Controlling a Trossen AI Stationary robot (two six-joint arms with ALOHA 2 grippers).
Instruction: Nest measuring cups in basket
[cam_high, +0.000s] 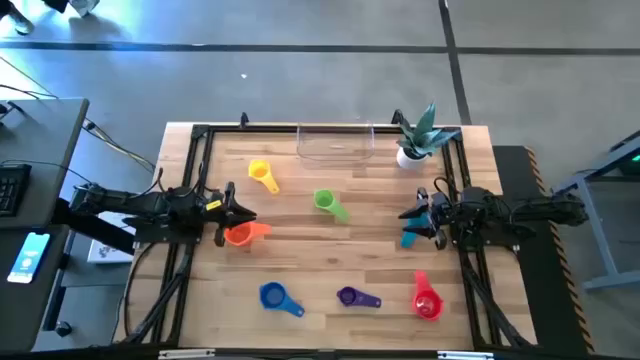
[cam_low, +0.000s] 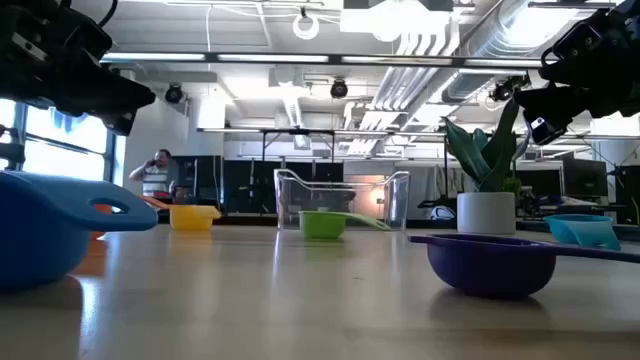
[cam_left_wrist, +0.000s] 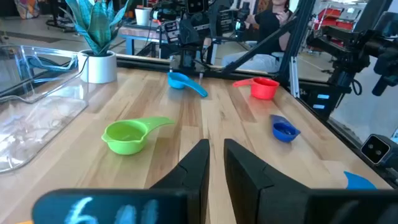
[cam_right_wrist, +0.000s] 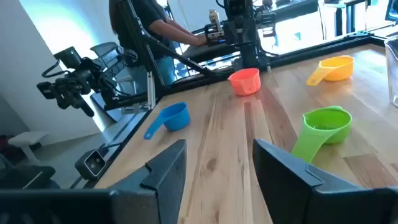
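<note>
Seven measuring cups are scattered over the wooden table (cam_high: 330, 255) and none sits in the clear basket (cam_high: 335, 144), so by the look of it the nesting has not begun: every cup remains to be gathered and stacked.

The table is the largest thing here. The empty basket stands at its far edge, near the middle. Just right of it is a small white pot with a green plant (cam_high: 415, 140).

The two arms come in from the sides. The left gripper (cam_high: 228, 214) hovers at the left edge, just above the orange cup (cam_high: 240, 234); its fingers (cam_left_wrist: 194, 167) stand close together with only a narrow gap and nothing between them. The right gripper (cam_high: 418, 215) hovers at the right edge beside the light blue cup (cam_high: 408, 238); its fingers (cam_right_wrist: 169, 163) are spread apart and empty.

The cups lie well apart from one another. The yellow cup (cam_high: 262, 175) is toward the far side, left of the basket. The green cup (cam_high: 328, 203) lies mid-table. Along the near side sit the blue cup (cam_high: 274, 296), the purple cup (cam_high: 350, 296) and the red cup (cam_high: 427, 300).
</note>
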